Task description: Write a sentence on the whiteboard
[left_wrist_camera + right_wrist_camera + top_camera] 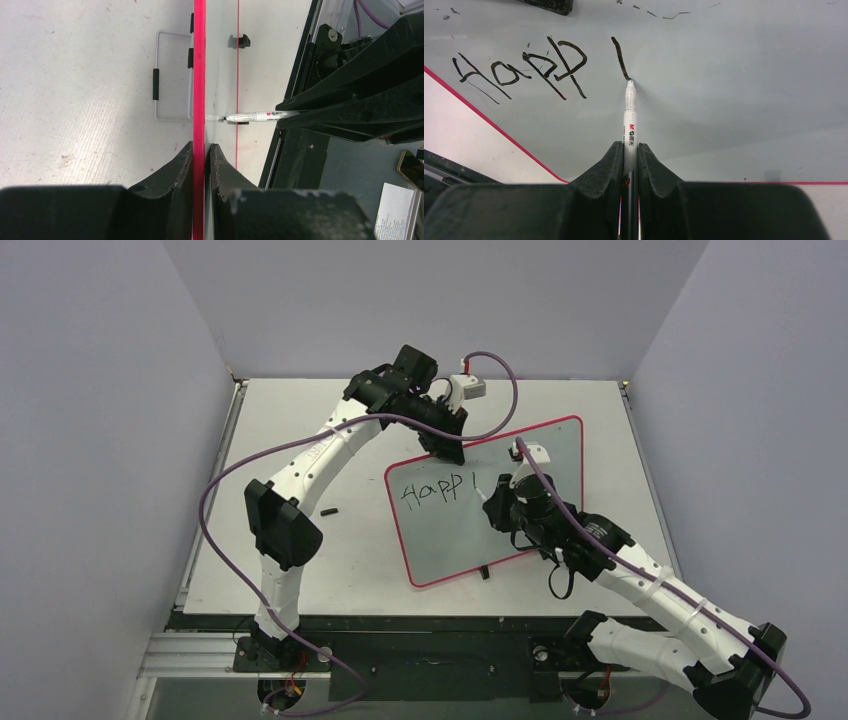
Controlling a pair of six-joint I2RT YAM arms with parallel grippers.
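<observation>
Right gripper (629, 150), nearest the lens. Risk: marker (629, 115) sits in a narrow two-finger pinch. A hard push could slide the barrel back thru the fingers, and a weak one would likely break the line.

Marker tip. Risk: a skid sideways would smear the stroke it rests on, or drag a stray mark across the lettering (524, 67).

Lettering, upper left of board: "Happ" plus one downstroke, slanting. Risk: slant may carry later words off line or crowd the red rim. Most of the sentence is not yet written, by my est.

Left gripper (201, 147), far edge. Risk: whiteboard (199, 75) is gripped by its rim only, so pen pressure could pivot or slip it and warp the letters.

Tool state, R: fingers pressed together on the marker barrel. Tip touches the board at the foot of the last stroke. Nothing else is held.

Tool state, L: fingers nearly closed, pinching the board's red rim, one on each face.

Board location: middle of table (75, 100), btw the two arms, turned askew. Looks tilted up off the table on the held side. How its near edge rests, cannot tell.
</observation>
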